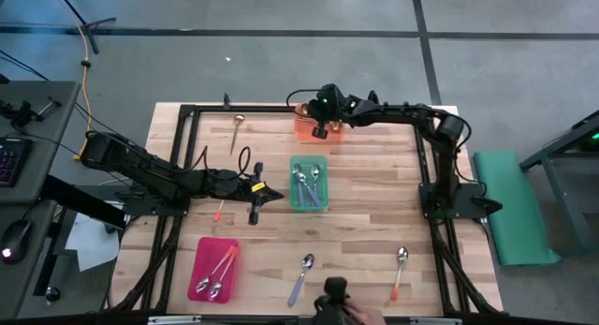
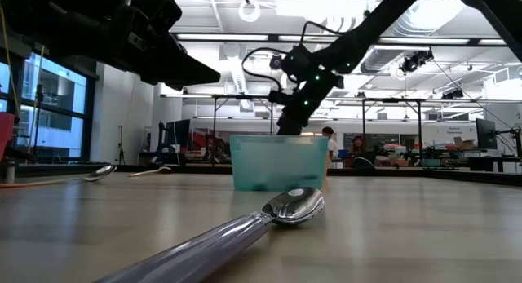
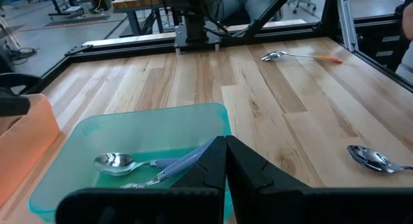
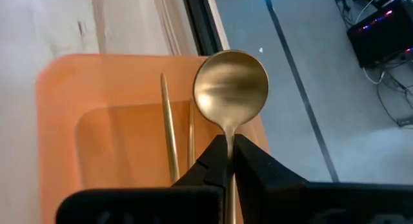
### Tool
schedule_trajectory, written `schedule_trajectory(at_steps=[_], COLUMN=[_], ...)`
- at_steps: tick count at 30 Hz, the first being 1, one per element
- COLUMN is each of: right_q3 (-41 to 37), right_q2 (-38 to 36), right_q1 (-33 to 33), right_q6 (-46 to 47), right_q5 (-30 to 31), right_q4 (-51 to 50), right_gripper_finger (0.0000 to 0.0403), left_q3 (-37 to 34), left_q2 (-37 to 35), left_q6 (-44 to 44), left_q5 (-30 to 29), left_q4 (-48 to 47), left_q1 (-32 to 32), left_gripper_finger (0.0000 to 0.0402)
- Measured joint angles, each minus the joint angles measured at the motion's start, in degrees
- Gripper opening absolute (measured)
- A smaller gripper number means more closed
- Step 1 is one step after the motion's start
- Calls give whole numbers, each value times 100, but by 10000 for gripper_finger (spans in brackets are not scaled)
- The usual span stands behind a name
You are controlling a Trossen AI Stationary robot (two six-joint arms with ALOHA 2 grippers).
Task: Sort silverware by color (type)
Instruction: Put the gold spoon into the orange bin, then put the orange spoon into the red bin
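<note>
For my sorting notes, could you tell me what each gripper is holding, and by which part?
The right gripper pinches a gold spoon by the handle just below its bowl, above the orange tray. The left gripper is shut and holds nothing.

My left gripper hangs between my green tray (image 1: 308,202) and red tray (image 1: 200,265); two loose spoons (image 1: 303,273) (image 1: 400,265) interrupt the near edge

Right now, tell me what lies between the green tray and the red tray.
High view: the left gripper and an orange-handled spoon lie between the green tray and red tray.
</note>
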Motion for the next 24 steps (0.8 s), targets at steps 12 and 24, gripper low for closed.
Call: schedule_trajectory(at_steps=[12,24], right_q3=[0,-2], right_q2=[74,-159], right_q1=[-64,146], right_q6=[66,-2], right_q5=[-2,692], right_q4=[-33,-134], right_gripper_finger=[21,83], left_q3=[-2,-2], left_q2=[0,0], left_q6=[103,101], left_q5=[2,2], left_q4=[101,128], left_q1=[0,0], left_gripper_finger=[0,0])
